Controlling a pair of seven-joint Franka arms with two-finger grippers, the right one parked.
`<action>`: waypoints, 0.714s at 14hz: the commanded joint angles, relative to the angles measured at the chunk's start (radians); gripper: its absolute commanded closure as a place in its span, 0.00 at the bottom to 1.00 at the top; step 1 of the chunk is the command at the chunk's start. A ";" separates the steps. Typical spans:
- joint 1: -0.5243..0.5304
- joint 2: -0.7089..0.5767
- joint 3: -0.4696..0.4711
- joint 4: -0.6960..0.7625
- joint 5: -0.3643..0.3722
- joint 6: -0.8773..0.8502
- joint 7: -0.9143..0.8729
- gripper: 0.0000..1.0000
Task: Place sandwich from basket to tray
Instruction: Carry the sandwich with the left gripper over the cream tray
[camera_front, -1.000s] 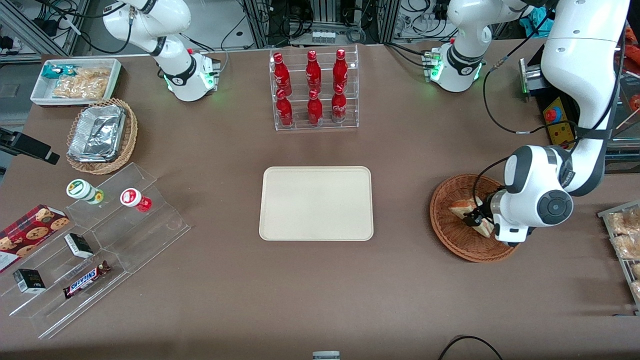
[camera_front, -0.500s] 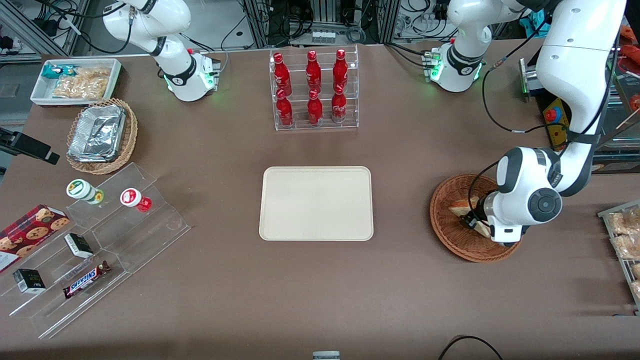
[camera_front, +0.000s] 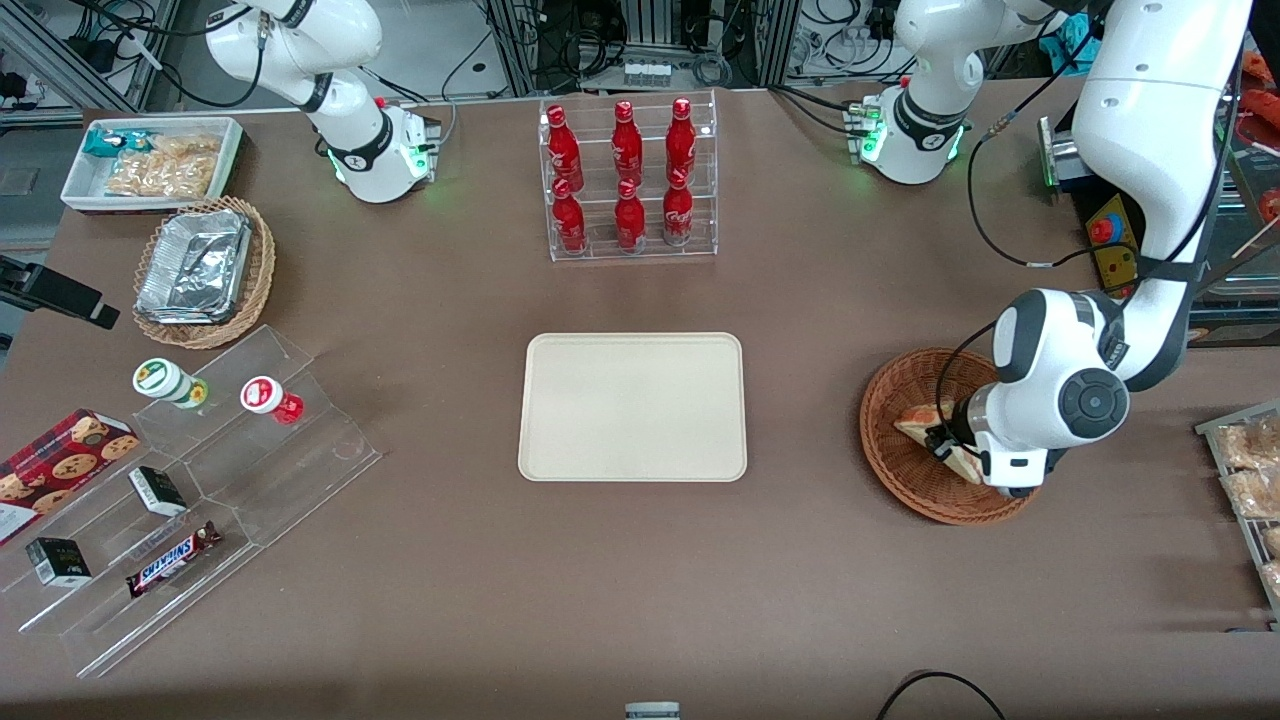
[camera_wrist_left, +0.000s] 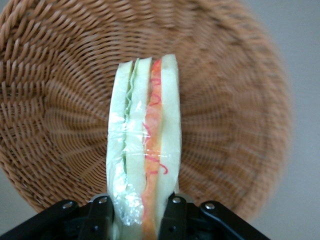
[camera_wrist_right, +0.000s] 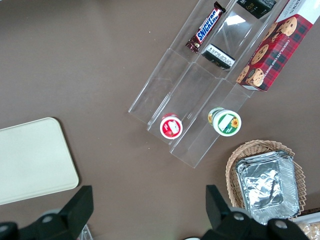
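Hand (camera_wrist_left: 136, 215) clamped on sandwich (camera_wrist_left: 144, 150), fingers (camera_wrist_left: 172, 212) either side, above basket (camera_front: 890, 440), frame right; tray (camera_front: 632, 406) centre.

"SNICKERS" reads on the candy bar (camera_front: 172, 559); "CHOCOLATE CHIP COOKIES" runs along the cookie box (camera_wrist_right: 270, 55).

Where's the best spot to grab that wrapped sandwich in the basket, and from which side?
Across its two flat bread faces, coming from above. The sandwich is a thin wedge with the filling edge facing up, so the faces fit between the fingers. The hand is shut on it that way, over the basket.
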 joint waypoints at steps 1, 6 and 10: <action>-0.107 -0.054 -0.004 0.076 0.019 -0.074 -0.010 0.86; -0.376 0.000 -0.006 0.197 0.016 -0.078 0.140 0.86; -0.542 0.199 -0.009 0.427 -0.013 -0.065 0.202 0.85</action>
